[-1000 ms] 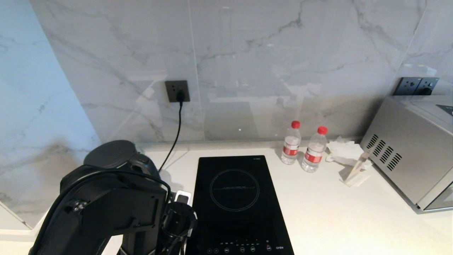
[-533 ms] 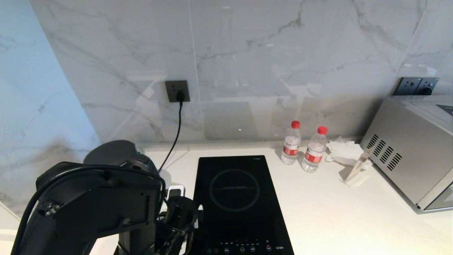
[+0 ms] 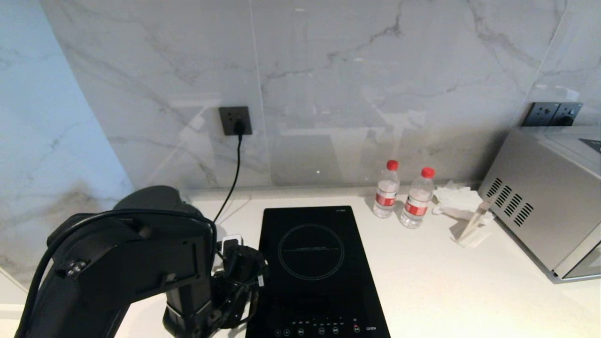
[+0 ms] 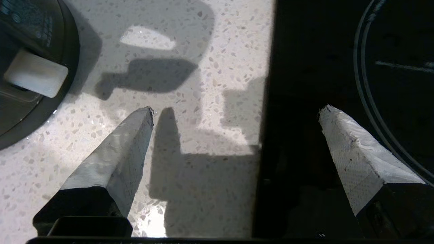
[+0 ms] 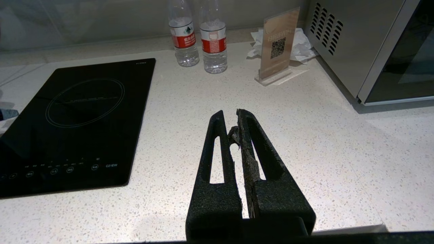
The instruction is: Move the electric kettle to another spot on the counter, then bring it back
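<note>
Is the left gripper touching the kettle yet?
Apart. The left wrist view shows the left gripper open and empty, with bare counter between its fingers and the kettle.

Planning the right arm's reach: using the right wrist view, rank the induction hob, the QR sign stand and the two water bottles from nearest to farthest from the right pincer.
From the right pincer, shut:
1. Induction hob, on the bottles' side, its edge nearest.
2. QR sign stand, ahead, on the microwave's side.
3. Water bottles, by the back wall; barely beyond the stand, nearly too close to call.
</note>
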